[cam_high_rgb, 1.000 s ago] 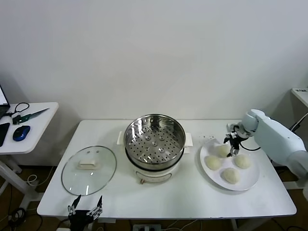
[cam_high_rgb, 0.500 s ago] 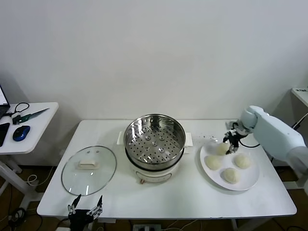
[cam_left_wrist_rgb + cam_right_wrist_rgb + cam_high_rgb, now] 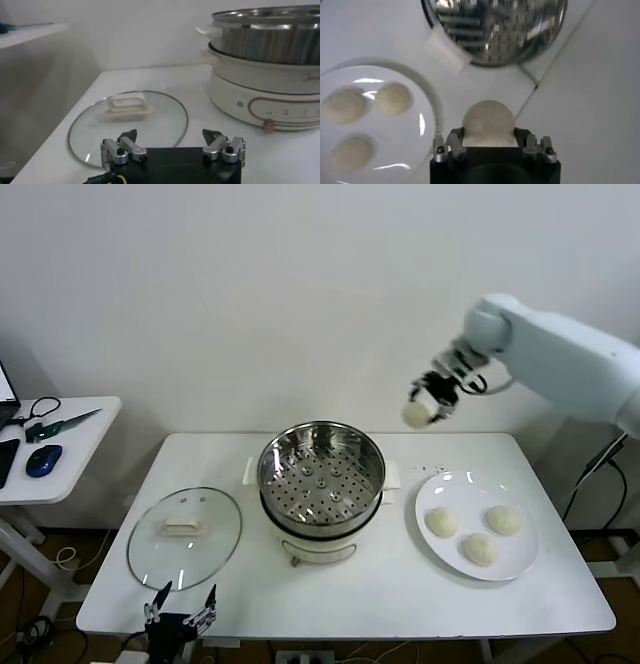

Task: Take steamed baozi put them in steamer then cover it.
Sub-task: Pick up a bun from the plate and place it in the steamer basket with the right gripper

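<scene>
At the left, the left gripper (image 3: 180,616) is hanging at the near table edge with its fingers (image 3: 125,146) spread wide and nothing between them. Just beyond it, the glass cover (image 3: 185,536) is lying flat on the white table (image 3: 360,609), its cream handle (image 3: 126,105) facing up, apart from the fingertips.

To the right of that gripper and farther back, the steamer (image 3: 322,474) is standing uncovered on its white base (image 3: 260,97), its perforated tray (image 3: 320,484) bare.

Farther right, the right gripper (image 3: 432,396) is hovering high in the air, above and just past the steamer's right rim. Its fingers (image 3: 452,142) are pinching 1 steamed baozi (image 3: 417,414) from both sides, the bun sitting snug between them. In the right wrist view, the steamer rim (image 3: 495,30) lies ahead of the held bun.

Below that gripper and toward the robot, the white plate (image 3: 520,559) is resting on the table, well apart from the raised hand. On it, 3 steamed baozi are lying: 1 at the plate's left (image 3: 442,522), 1 at its right (image 3: 503,519), 1 nearest the robot (image 3: 480,548).
</scene>
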### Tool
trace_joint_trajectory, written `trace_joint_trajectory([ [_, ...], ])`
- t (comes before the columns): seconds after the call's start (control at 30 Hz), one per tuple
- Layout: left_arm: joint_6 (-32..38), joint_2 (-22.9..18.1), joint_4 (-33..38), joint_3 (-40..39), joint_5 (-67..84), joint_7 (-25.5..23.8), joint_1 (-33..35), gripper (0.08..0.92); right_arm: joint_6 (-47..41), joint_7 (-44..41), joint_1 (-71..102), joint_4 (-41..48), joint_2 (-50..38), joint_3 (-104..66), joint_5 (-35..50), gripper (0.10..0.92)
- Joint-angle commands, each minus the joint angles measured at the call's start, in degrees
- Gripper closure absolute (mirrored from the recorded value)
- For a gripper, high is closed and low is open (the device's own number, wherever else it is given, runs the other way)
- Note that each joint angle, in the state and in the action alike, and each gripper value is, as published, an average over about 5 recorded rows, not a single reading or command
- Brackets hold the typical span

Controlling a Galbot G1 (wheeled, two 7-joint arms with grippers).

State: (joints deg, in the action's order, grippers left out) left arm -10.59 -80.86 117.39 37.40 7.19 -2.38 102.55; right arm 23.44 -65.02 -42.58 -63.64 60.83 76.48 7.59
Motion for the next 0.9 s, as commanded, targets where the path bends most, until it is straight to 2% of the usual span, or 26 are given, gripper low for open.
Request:
trace_joint_trajectory([
  [0.03,0.05,-0.04,0.20,0.09,-0.11,-0.01,-0.36,0.177,11.19,1.73,-8.91,-13.93,7.21,6.59,-1.98,0.355],
  [0.17,-0.07,0.02,0.52,0.59,-0.22,-0.02,-0.88,0.177,14.14,3.12,-2.39,-11.46,10.85,4.00,-12.86,0.357],
  [0.37,-0.27,0.04,1.06,0.93,-0.21,-0.05,-1.20,0.177,17.15,5.94,7.16,-0.17,15.49,-1.27,-25.15,0.362],
  [0.57,-0.58,-0.11,1.48,1.28,-0.05,-0.04,-1.36,0.177,19.11,8.61,13.98,10.75,18.63,-6.97,-31.92,0.364],
  [0.9,-0.64,-0.08,0.88,1.76,0.13,0.14,-1.69,0.177,20.77,11.07,20.31,20.62,22.24,-11.82,-37.97,0.364],
])
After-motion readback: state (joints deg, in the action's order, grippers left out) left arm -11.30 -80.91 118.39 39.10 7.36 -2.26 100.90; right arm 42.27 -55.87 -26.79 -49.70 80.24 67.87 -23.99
